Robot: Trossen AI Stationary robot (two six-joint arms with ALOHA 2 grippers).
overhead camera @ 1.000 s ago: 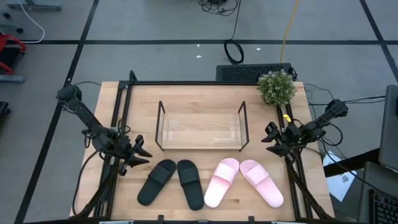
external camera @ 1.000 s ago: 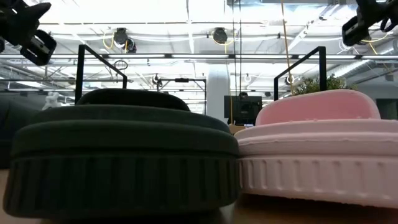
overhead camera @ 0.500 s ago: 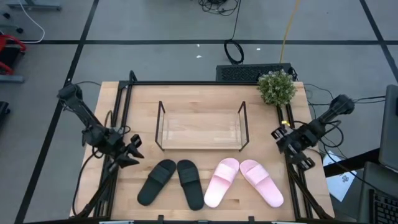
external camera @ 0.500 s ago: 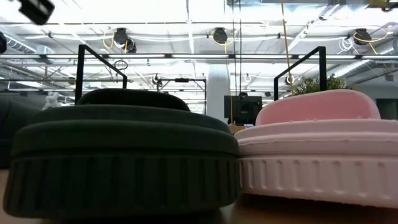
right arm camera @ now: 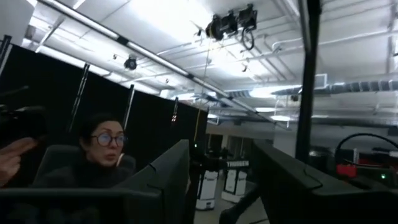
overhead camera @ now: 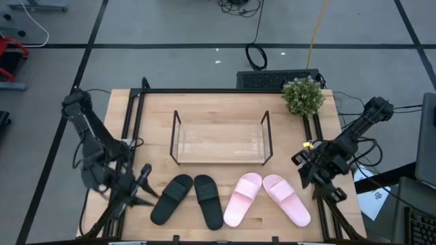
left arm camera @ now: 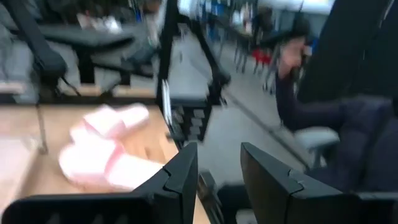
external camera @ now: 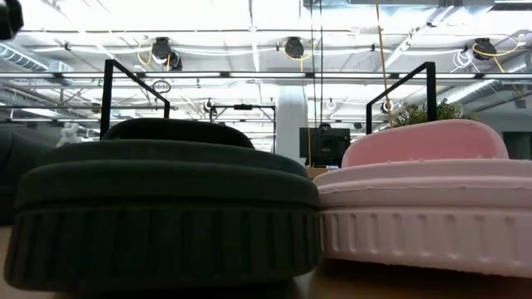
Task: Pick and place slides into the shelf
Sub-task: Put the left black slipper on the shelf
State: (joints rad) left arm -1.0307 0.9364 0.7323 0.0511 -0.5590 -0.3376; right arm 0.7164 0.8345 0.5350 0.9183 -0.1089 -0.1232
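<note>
Slides, four, in a row along the near edge of the table (overhead camera: pixel 225 109), none yet on the shelf.
- Black pair: left slide (overhead camera: pixel 171 199) slants, its far end toward the table's middle; right slide (overhead camera: pixel 208 201) lies beside it, far ends close, near ends spread.
- Pink pair: left slide (overhead camera: pixel 242 198) and right slide (overhead camera: pixel 287 199), splayed the same way. Long axes of all four run roughly near-to-far, each tilted.

Shelf (overhead camera: pixel 219 138): thin black wire frame, clear base, mid-table, just behind the slides; nothing on it.

Plant (overhead camera: pixel 302 94): far right corner, well apart from the work.

Left gripper (overhead camera: pixel 139 188): at the left edge of the table, just beside the left black slide, which lies to its right. Jaws part open with a clear gap, holding nothing.

Right gripper (overhead camera: pixel 304 165): at the right edge, just to the right of the right pink slide's far end. Jaws part open, holding nothing.

Person, seated, in the room beyond the table; visible in the right wrist view (right arm camera: pixel 99 152).

Judgement: each arm is nearest its own outer slide; a grasp would likely close across a slide's narrow width, so the wrist must turn to match that slide's slant.
</note>
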